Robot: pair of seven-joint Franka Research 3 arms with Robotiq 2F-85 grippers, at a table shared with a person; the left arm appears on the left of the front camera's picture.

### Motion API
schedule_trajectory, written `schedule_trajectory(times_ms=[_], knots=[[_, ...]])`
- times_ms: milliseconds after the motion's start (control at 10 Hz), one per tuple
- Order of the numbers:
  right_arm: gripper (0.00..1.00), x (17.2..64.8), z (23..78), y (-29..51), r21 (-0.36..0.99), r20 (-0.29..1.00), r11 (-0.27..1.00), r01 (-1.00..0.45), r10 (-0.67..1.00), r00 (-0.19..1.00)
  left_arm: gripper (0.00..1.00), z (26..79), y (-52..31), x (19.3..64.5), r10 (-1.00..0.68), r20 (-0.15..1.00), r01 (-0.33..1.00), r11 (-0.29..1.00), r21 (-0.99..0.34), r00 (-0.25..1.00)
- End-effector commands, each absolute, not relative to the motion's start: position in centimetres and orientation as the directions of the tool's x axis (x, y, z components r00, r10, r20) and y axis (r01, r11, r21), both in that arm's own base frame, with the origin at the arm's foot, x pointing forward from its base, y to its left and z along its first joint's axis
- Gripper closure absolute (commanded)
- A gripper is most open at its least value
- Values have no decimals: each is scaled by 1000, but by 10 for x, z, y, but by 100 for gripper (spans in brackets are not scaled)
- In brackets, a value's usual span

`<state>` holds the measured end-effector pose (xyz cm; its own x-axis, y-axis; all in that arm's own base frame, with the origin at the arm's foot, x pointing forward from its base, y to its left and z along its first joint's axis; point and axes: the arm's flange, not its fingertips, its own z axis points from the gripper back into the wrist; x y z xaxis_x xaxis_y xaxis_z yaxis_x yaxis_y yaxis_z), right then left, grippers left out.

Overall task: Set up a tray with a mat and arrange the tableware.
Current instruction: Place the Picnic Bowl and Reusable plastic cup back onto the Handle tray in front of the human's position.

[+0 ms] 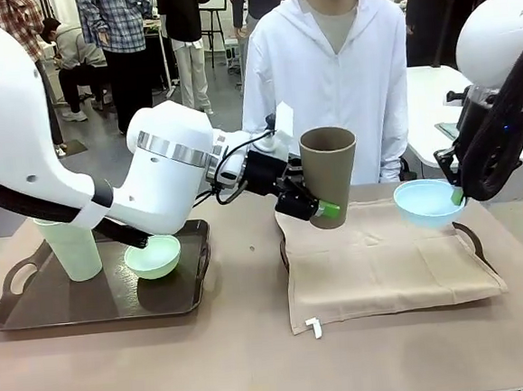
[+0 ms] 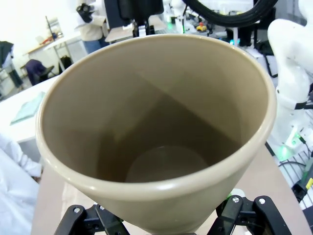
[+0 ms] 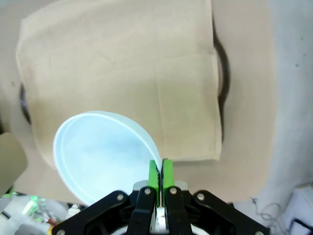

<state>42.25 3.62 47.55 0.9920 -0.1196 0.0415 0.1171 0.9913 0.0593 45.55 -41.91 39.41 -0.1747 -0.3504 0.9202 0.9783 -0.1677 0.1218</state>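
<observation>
Left gripper is clamped on the lower wall of the brown cup, which stands upright over the far left corner of the mat; its base hangs clear above the cloth. Right gripper pinches the rim of the light blue bowl at the mat's far right corner. I count 2 cups, 2 bowls, 2 trays and 1 mat; the pale green cup and pale green bowl sit side by side on the left tray. From the left wrist I look down into the brown cup's bare inside, while the front view gives me its outer wall. From the right wrist the green pads nearly meet on the bowl's rim, and the right tray shows its handles past 2 mat edges. In front, the mat overhangs that tray's near edge, and bare table lies between the trays and along my side.
</observation>
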Motion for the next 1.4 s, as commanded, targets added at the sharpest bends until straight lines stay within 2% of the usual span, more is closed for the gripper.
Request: schedule_trajectory(times_ms=[0, 300, 600, 700, 1000, 1100, 1300], knots=[[96, 435, 463, 47, 69, 43, 991, 117, -121, 992, 18, 379, -426, 470, -303, 934, 973, -190, 133, -187], [96, 450, 431, 49, 77, 40, 992, 104, -107, 993, 18, 343, -437, 490, -325, 928, 976, -175, 128, -180], [96, 457, 414, 47, 95, 27, 989, 111, -114, 993, 18, 319, -447, 506, -387, 916, 992, -104, 68, -104], [96, 452, 423, 47, 58, 22, 993, 101, -102, 995, 18, 326, -436, 494, -351, 927, 984, -162, 78, -132], [96, 455, 419, 46, 61, 20, 993, 105, -106, 994, 18, 315, -440, 499, -364, 923, 987, -146, 72, -121], [96, 462, 410, 43, 107, 14, 991, 85, -87, 996, 18, 310, -441, 497, -338, 921, 971, -202, 128, -192], [96, 469, 392, 38, 144, 39, 988, 63, -70, 997, 18, 300, -453, 494, -348, 907, 957, -244, 158, -238]])
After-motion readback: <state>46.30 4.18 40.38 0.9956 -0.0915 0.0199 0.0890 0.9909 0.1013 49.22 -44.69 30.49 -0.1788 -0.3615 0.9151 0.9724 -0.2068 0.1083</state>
